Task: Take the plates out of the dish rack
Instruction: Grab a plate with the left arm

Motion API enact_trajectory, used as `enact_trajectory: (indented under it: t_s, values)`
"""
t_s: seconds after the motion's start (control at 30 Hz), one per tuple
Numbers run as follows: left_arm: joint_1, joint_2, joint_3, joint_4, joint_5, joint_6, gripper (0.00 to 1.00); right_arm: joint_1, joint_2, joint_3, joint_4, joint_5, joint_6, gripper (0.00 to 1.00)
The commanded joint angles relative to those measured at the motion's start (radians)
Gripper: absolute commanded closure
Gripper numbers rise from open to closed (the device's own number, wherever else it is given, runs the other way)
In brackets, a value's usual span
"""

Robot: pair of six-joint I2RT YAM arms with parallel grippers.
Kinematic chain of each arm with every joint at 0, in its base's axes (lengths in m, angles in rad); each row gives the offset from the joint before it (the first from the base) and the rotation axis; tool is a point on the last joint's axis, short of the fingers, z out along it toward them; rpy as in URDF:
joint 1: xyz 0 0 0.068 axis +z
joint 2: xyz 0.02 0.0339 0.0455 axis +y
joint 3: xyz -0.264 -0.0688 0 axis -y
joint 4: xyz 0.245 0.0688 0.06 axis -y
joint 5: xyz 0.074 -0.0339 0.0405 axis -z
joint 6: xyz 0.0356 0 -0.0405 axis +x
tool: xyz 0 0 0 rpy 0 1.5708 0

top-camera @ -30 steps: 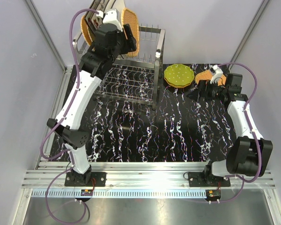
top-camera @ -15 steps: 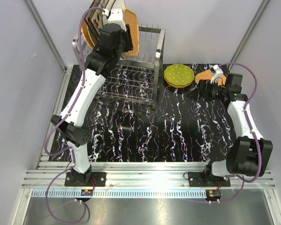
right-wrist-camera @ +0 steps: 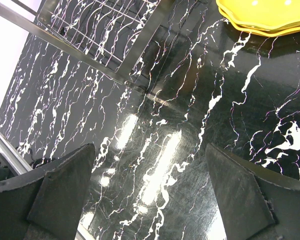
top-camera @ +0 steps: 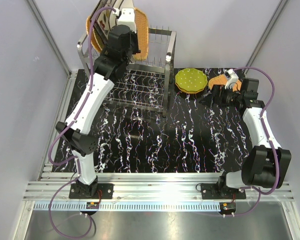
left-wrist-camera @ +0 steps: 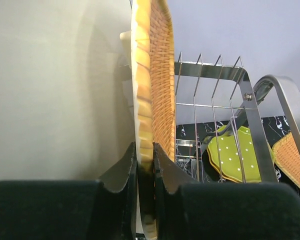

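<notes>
The dish rack [top-camera: 168, 60] stands at the back left of the table. In its top prongs stand two orange wicker plates [top-camera: 142, 29] with a cream plate [top-camera: 104, 16] between them. My left gripper [top-camera: 126, 26] is over the rack's top. In the left wrist view its jaws [left-wrist-camera: 145, 152] pinch the rim of the right-hand wicker plate [left-wrist-camera: 157, 75], with the cream plate [left-wrist-camera: 55, 90] close on the left. My right gripper [top-camera: 209, 98] hangs open above the table to the right of the rack, nothing between its fingers [right-wrist-camera: 70, 185].
A stack of green dotted plates [top-camera: 191, 80] lies on the black marbled table [top-camera: 180, 140] right of the rack, with another wicker plate [top-camera: 218, 80] beside it. The right wrist view shows the stack's edge [right-wrist-camera: 265, 17] and the rack's foot [right-wrist-camera: 135, 85].
My left gripper has moved back over the rack's top and its jaws have closed onto the wicker plate's rim. The right arm has not moved.
</notes>
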Motion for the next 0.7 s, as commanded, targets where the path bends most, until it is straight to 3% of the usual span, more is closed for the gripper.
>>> enact_trajectory:
  t_s: [0.0, 0.3, 0.67]
  values:
    - [0.020, -0.017, 0.004, 0.217, -0.003, 0.087, 1.00, 0.003, -0.030, 0.021, 0.041, -0.009, 0.013, 0.00]
    - [0.006, -0.046, -0.016, 0.464, 0.004, 0.225, 1.00, 0.003, -0.033, 0.025, 0.043, -0.009, 0.023, 0.00]
    - [-0.001, -0.063, -0.026, 0.581, 0.034, 0.321, 1.00, 0.002, -0.035, 0.022, 0.049, -0.007, 0.023, 0.00]
